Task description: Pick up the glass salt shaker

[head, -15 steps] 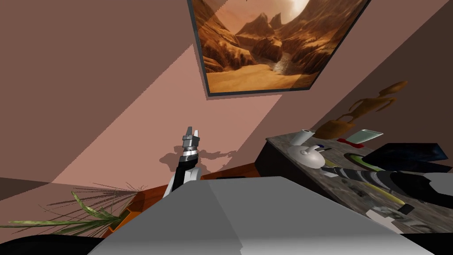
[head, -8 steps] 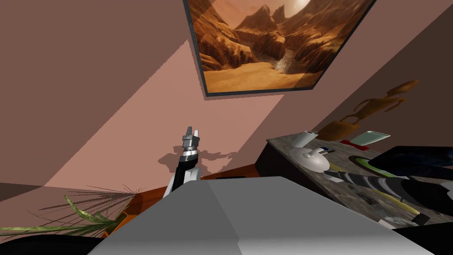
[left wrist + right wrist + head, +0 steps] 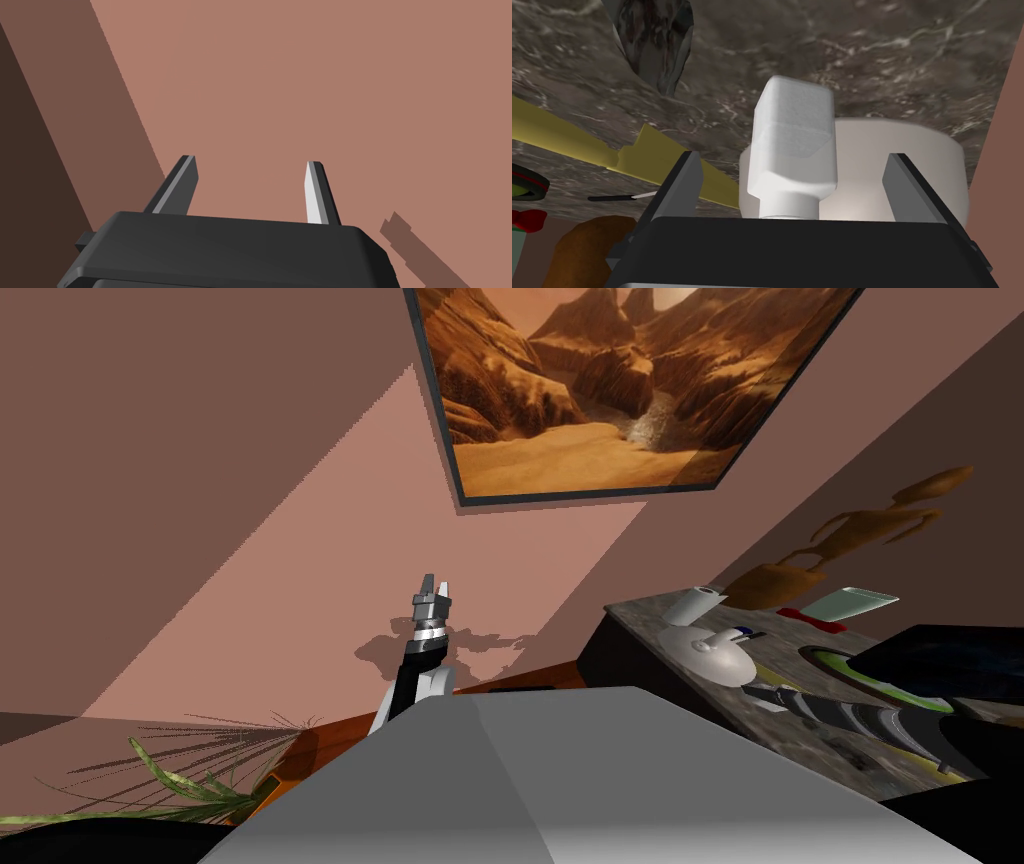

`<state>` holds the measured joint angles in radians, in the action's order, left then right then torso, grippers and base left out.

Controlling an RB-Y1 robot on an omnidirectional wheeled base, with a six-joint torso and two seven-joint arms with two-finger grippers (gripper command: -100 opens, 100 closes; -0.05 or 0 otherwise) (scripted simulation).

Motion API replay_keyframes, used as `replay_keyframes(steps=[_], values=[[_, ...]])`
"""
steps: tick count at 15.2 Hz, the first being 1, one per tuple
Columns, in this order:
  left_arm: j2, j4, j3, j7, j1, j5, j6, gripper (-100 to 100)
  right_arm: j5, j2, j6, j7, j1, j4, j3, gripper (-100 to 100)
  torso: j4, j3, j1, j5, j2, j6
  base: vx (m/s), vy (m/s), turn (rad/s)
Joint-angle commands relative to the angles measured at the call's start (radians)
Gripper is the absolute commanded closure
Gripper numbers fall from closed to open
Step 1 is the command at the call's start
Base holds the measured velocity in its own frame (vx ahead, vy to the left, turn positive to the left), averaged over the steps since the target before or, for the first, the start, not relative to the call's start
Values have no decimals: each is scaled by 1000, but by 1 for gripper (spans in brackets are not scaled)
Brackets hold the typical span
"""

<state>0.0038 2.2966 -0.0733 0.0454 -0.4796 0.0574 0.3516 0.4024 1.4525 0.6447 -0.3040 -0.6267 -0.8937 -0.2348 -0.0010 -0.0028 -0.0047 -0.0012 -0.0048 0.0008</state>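
1. The left gripper (image 3: 434, 585) is raised, fingers spread and empty, well apart from the counter (image 3: 645, 613).
2. The salt shaker (image 3: 792, 150) sits over the counter in front of a white round tub (image 3: 912, 165). Its long axis seems to run along the fingers.
3. The right gripper (image 3: 792, 156) is nearer. It is released, with one finger on either side of the shaker, neither touching.

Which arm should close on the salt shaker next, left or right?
Right. The right gripper is open, with one finger on each side of the white salt shaker above the marble counter, neither touching it. The left gripper is open too, but points at the bare wall, away from the counter.
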Motion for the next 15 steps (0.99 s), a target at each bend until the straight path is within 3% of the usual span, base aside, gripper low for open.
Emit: replay_keyframes(steps=[1, 3, 4, 5, 9, 10, 11, 12, 14, 15], values=[[0, 0, 0, 0, 0, 0, 0, 0, -50, 14, -39, 31, -50, -50, 8, -100, 0, 0, 0, 0, 0, 0, 59, -19, 0], [0, 0, 0, 0, 0, 0, 0, 0, -82, 14, -39, 31, -94, -65, 8, -100, 0, 0, 0, 0, -1, 0, 53, -19, 3], [0, 0, 0, 0, 0, 0, 0, 0, -63, 13, -36, 26, -70, -58, 8, -100, 0, 0, 0, 0, 0, 0, 23, -7, -1], [0, 0, 0, 0, 0, 0, 0, 0, -66, 13, -38, 27, -73, -59, 7, 100, 0, 0, 0, 0, 1, 0, 9, -3, 0], [0, 0, 0, 0, 0, 0, 0, 0, -67, 13, -39, 26, -73, -59, 7, 100, 0, 1, 1, 0, 3, -1, 0, 0, 0], [0, 0, 0, 0, 0, 0, 0, 0, -18, 0, -8, 6, -25, -13, 3, 100, 0, 1, 1, 0, 3, -1, -39, 14, 0], [0, 0, 0, 0, 0, 0, 0, 0, -18, 0, -8, 6, -25, -13, 3, 100, 1, 2, 1, 0, 4, -1, -63, 24, 8], [0, 0, 0, 0, 0, 0, 0, 0, 16, -13, 23, -19, 10, 22, -2, 100, 1, 3, 2, 0, 6, -1, -86, 29, 8], [0, 0, 0, 0, 0, 0, 0, 0, 45, -13, 23, -19, 45, 39, -2, 100, 1, 5, 2, 0, 9, 0, -76, 23, -4], [0, 0, 0, 0, 0, 0, 0, 0, 75, -27, 54, -44, 69, 73, -7, 100, 2, 5, 2, 0, 8, 0, -57, 18, -4]])
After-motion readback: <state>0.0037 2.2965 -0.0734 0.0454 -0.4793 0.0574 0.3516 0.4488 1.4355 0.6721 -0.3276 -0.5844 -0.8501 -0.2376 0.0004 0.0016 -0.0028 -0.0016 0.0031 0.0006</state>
